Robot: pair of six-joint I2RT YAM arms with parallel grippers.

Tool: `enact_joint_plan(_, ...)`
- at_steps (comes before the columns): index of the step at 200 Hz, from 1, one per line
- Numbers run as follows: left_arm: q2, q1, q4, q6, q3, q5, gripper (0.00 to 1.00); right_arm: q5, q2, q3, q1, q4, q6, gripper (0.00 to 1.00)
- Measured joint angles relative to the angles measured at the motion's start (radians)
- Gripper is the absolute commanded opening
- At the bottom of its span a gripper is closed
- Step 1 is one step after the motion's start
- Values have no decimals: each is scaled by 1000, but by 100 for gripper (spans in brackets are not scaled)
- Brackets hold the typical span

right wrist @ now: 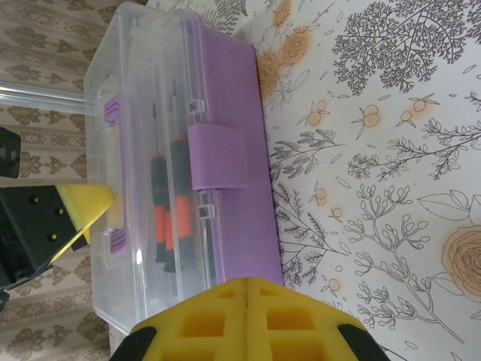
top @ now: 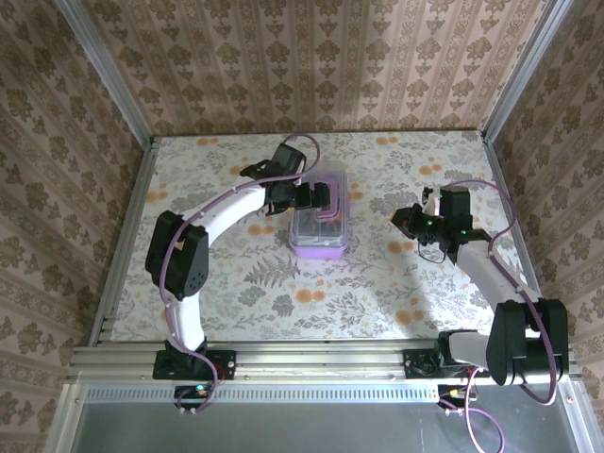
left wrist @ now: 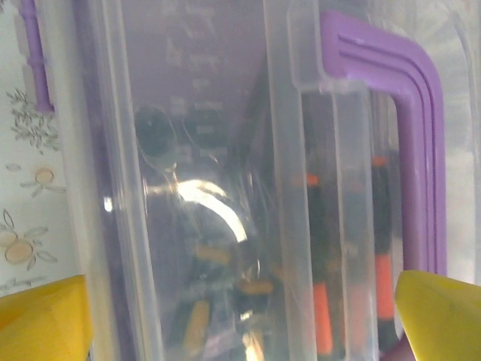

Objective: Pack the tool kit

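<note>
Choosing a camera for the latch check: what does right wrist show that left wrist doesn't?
Right wrist: the purple latch folded over the purple base, and its own jaws pressed shut. Left wrist: the ribbed purple handle close up, its own jaws spread wide either side. Both: the clear lid down, with orange-and-black screwdrivers beneath it.
</note>
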Motion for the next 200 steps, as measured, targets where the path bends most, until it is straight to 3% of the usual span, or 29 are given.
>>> enact_joint_plan(24, -56, 14, -22, 20, -2, 43, 100, 4, -34, 0, -4, -23, -14, 11)
enact_joint_plan(48, -215, 26, -16, 74, -45, 33, 100, 5, -66, 0, -4, -53, -32, 22)
enact_joint_plan(72, -463, 26, 11, 139, -148, -36, 100, 12, -108, 0, -4, -88, -49, 61)
enact_joint_plan(98, -760, 24, 48, 195, -330, -164, 100, 39, -179, 1, -3, -120, -70, 83)
enact_joint_plan(102, -801, 24, 53, 200, -357, -184, 100, 45, -190, 2, -3, -124, -73, 97)
enact_joint_plan(104, -822, 24, 56, 203, -376, -196, 100, 46, -194, 2, -3, -125, -76, 99)
enact_joint_plan(151, -1264, 24, 119, 201, -808, -445, 100, 134, -264, -9, 8, -114, -35, 100)
enact_joint_plan(179, -1363, 23, 100, 178, -875, -605, 100, 283, -337, -43, 65, -100, -44, 100)
enact_joint_plan(200, -1422, 23, 145, 241, -900, -635, 100, 397, -393, -44, 91, -102, -89, 100)
